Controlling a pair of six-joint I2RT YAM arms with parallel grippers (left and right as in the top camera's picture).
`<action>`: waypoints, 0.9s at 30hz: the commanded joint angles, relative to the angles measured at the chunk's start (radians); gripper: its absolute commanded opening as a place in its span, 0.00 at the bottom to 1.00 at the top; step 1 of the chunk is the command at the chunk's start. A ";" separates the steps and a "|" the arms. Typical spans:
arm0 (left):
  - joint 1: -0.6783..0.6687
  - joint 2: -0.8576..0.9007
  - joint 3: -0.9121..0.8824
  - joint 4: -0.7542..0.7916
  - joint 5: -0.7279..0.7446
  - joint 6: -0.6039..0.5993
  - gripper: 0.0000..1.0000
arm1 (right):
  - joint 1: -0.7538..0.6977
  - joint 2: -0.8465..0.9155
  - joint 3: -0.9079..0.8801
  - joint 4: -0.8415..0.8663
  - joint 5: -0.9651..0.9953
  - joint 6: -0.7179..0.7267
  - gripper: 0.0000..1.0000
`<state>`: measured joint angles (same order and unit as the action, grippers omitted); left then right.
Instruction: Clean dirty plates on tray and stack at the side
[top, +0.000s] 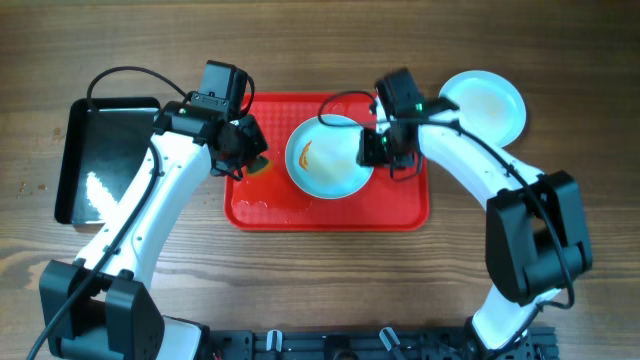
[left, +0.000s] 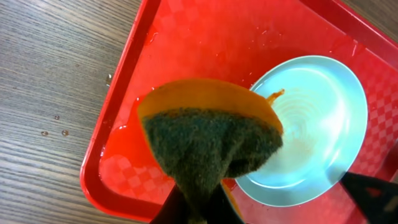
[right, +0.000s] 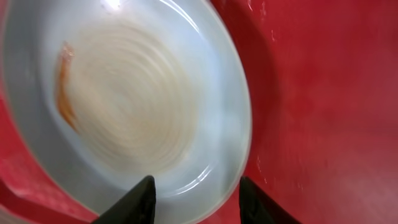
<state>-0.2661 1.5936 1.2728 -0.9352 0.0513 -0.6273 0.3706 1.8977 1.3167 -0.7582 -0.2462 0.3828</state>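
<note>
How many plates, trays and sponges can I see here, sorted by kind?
Plates: 2 (smeared plate on the red tray, side plate on the wood to its right)
Trays: 2 (red tray, black tray)
Sponges: 1 (sponge, held over the red tray)
Total: 5

Bright, even light falls from above. Soft, short shadows lie on the counter (top: 320, 290) under both arms. White glare marks the black tray (top: 100, 190) left of the left gripper (top: 243, 150) and the wet red tray (left: 124, 168) beneath it. Ahead of the right gripper (right: 198, 186) the plate (right: 124, 106) is blurred. The sponge (left: 211, 143), close to the lens, looks soft.
</note>
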 joint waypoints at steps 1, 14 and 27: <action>0.002 0.010 -0.003 0.003 0.005 -0.010 0.04 | 0.002 0.041 0.122 -0.037 0.020 -0.138 0.93; 0.002 0.010 -0.003 0.003 0.020 -0.010 0.04 | -0.002 0.098 -0.062 0.059 0.027 0.100 0.51; -0.041 0.011 -0.004 0.053 0.020 -0.009 0.04 | 0.079 0.141 0.047 0.172 0.037 -0.147 0.04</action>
<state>-0.2741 1.5936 1.2724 -0.9020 0.0586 -0.6273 0.4114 2.0220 1.3384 -0.6022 -0.2241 0.2806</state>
